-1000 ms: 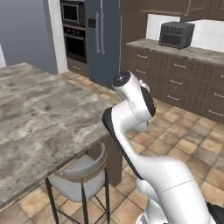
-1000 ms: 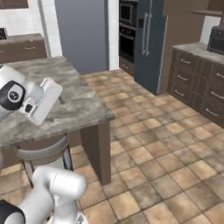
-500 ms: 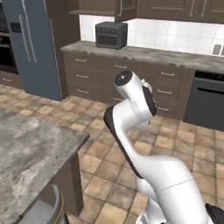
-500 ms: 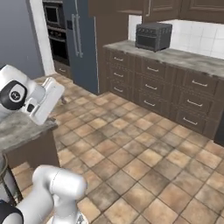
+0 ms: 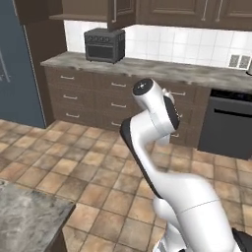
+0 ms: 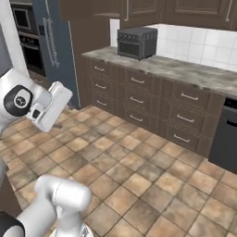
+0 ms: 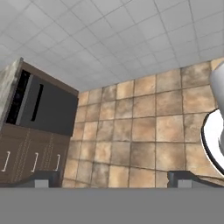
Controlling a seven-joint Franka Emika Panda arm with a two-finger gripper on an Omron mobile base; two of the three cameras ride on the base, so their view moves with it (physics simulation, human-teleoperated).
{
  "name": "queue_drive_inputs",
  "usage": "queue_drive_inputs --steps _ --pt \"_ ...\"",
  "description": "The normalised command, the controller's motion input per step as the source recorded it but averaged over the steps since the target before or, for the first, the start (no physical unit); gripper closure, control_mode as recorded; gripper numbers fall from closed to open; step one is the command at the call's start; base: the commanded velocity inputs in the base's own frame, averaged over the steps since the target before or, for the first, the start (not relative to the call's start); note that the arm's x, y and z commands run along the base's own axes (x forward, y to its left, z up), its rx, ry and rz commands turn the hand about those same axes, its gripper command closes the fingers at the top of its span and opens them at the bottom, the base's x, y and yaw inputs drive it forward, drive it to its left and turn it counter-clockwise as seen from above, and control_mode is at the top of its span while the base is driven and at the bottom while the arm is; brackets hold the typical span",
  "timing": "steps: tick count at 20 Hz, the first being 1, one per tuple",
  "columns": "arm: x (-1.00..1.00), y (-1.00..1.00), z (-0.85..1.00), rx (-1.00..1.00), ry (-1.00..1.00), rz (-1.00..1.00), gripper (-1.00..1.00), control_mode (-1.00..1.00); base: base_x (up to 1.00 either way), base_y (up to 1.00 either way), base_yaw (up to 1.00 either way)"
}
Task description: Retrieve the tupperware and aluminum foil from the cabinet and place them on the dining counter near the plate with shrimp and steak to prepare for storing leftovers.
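Views have swung from the dining counter toward drawers; pincer apart (empty).

A floor of brown and tan tiles is shown. Dark wooden drawers are set under a marbled counter, on which a black toaster oven is placed against white wall tiles.

Everything around me is evenly, softly lit, without glare. The brown tiled floor looks slightly blurry, its shadows faint.
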Motion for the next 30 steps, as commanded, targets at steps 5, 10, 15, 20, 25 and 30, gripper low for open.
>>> queue_drive_inputs --steps 5,10,15,20,25,30 --pt "0.00 0.00 0.00 0.00 0.00 0.00 -1.00 1.00 1.00 0.00 0.00" --pt "0.00 0.00 0.00 0.00 0.00 0.00 -1.00 1.00 1.00 0.00 0.00" --pt "0.00 0.00 0.00 0.00 0.00 0.00 -1.00 1.00 1.00 0.08 0.06" --pt "0.00 0.00 0.00 0.00 0.00 0.00 -1.00 1.00 1.00 0.29 0.12" --pt "0.00 0.00 0.00 0.00 0.00 0.00 -1.00 1.00 1.00 0.34 0.04" --pt "0.00 0.00 0.00 0.00 0.00 0.00 -1.00 1.00 1.00 0.46 -0.04"
